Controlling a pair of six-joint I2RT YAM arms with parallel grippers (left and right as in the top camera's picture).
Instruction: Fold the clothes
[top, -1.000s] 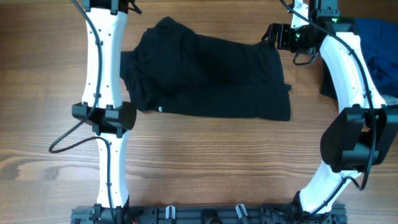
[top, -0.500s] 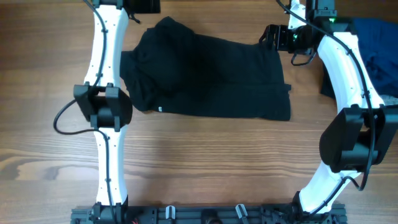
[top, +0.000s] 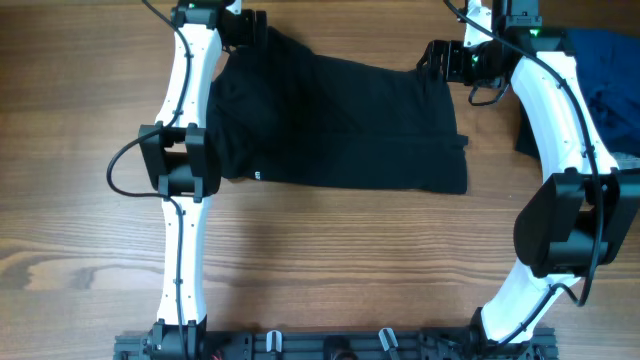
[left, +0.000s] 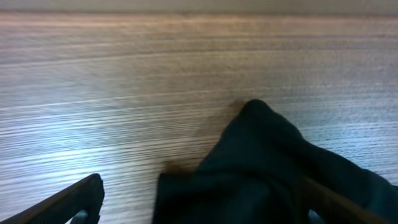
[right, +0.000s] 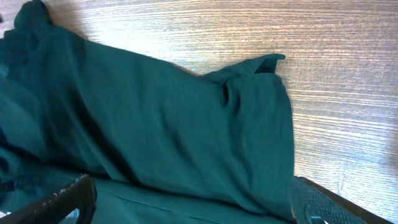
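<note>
Okay, overhead first. The left arm (top: 181, 170), white tubing with black joint blocks and a looped black cable, is stretched from the 7 o'clock edge of the table (top: 330, 260) up toward 11 o'clock. The tabletop is wood-grain brown, smooth, with a faint sheen. The left gripper (top: 248, 27) is placed at the 11 o'clock corner of the black garment (top: 340, 120). In the wrist view its fingers (left: 74, 199) are spread wide and nothing is clamped. A soft humped peak of the fabric is seen between them, resting on the wood.

The black garment is laid flat across the upper middle of the table, around 12 o'clock. It is a roughly rectangular, matte, limp cloth. It is bunched and creased at its 9 o'clock side and flatter toward 3 o'clock. A small white logo (top: 257, 177) is printed near its 7 o'clock corner.

The right gripper (top: 437, 57) is held at the garment's 1 o'clock corner. Its jaws are wide apart and nothing is pinched; dark blunt fingertips (right: 62, 198) are seen over smooth, lightly wrinkled cloth with a folded hem. The right arm (top: 560, 120) is curved in from 5 o'clock. A rumpled heap of blue and dark garments (top: 602, 50) is piled at 2 o'clock, apart from the black garment.
</note>
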